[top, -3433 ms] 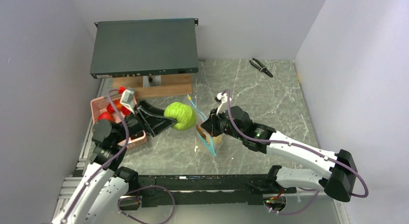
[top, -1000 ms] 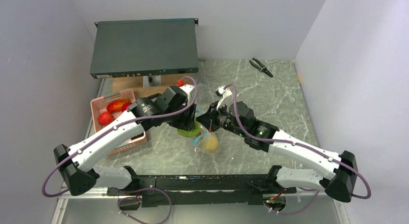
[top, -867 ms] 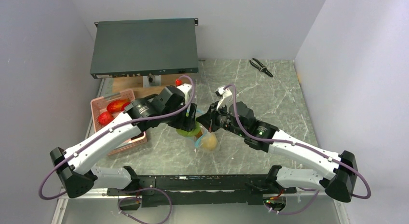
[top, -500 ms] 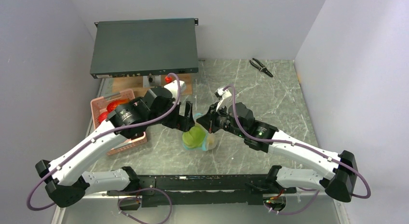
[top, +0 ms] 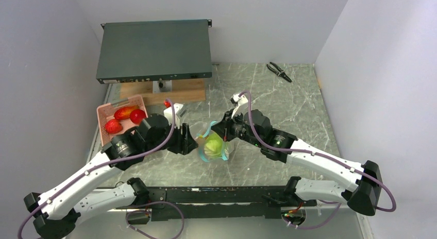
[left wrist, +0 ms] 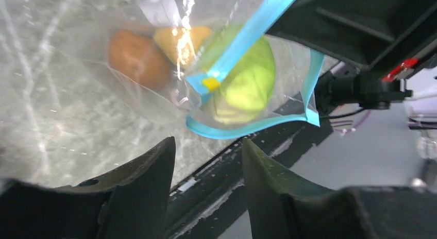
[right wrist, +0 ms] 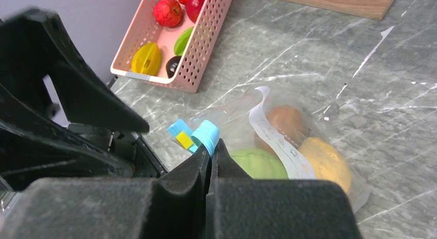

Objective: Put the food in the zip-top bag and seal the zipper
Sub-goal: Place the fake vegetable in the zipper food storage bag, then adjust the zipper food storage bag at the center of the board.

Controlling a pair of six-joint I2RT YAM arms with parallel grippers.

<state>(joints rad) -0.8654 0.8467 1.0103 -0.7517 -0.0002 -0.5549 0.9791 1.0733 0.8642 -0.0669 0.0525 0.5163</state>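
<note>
- pinching the zipper [right wrist: 206, 133] tight in the right gripper [right wrist: 210, 146], at the zip-top bag's [right wrist: 232, 110] mouth.
- hovering just beside it with the left gripper [left wrist: 207, 143], jaws apart, empty.
- inside the bag, on the table [top: 288, 95]: green, orange, yellow food [left wrist: 247, 87].

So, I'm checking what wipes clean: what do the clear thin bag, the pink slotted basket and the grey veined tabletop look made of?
Clear thin bag: soft glossy plastic film; it wrinkles and glares.
Pink slotted basket: rigid plastic, fairly matte, with moulded holes.
Grey veined tabletop: marble look, slight sheen; real stone or laminate, cannot tell.
</note>
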